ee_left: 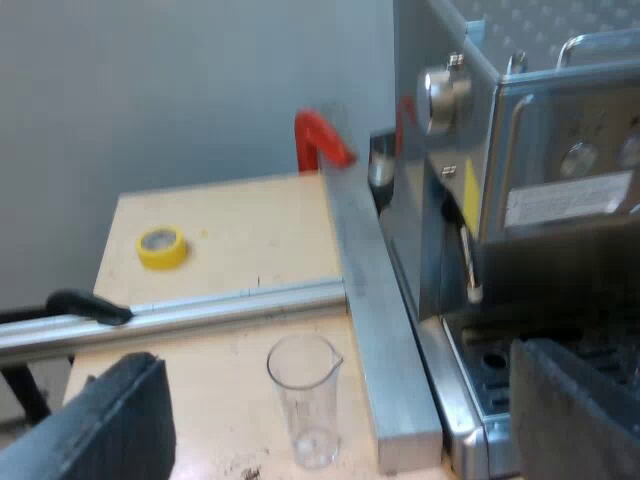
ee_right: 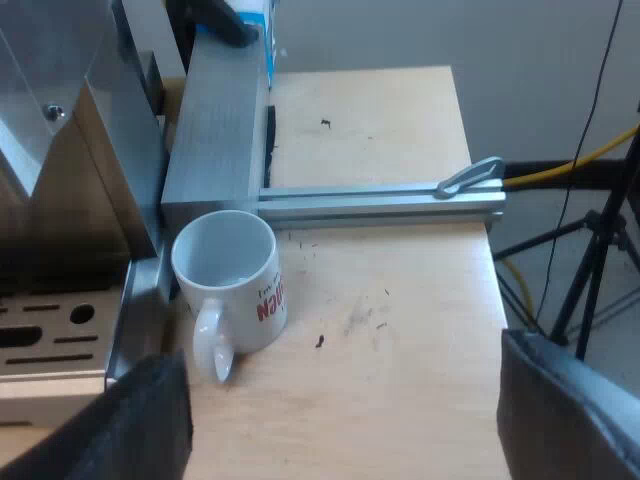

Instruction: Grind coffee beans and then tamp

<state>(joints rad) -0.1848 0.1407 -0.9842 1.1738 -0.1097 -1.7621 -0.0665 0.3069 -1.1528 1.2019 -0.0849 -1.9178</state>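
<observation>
Left claw [ee_left: 345, 415], seen from its own wrist: two black fingers spread wide with nothing between them, hovering over a pale wooden table [ee_left: 240, 230]. A clear measuring glass [ee_left: 305, 400] stands upright on the table just beyond the fingers. It is beside a metal rail [ee_left: 370, 300] that runs along the coffee machine [ee_left: 530, 200]. Farther along that rail, a red clamp shows beside the machine. The holder is not seen locked in place. A yellow tape roll [ee_left: 160, 247] lies well apart from the glass.

Right claw [ee_right: 355, 415], from its own wrist: fingers equally wide and empty, over bare table. A white mug [ee_right: 230, 280] stands upright, just beside the machine's drip tray [ee_right: 50, 345]. A blue thing [ee_right: 255, 30] sits beyond the rail; whether it is the tamper cannot be told.

Grinding appears not yet begun. The next move likely calls for one claw to reach the holder and close squarely on its handle.
</observation>
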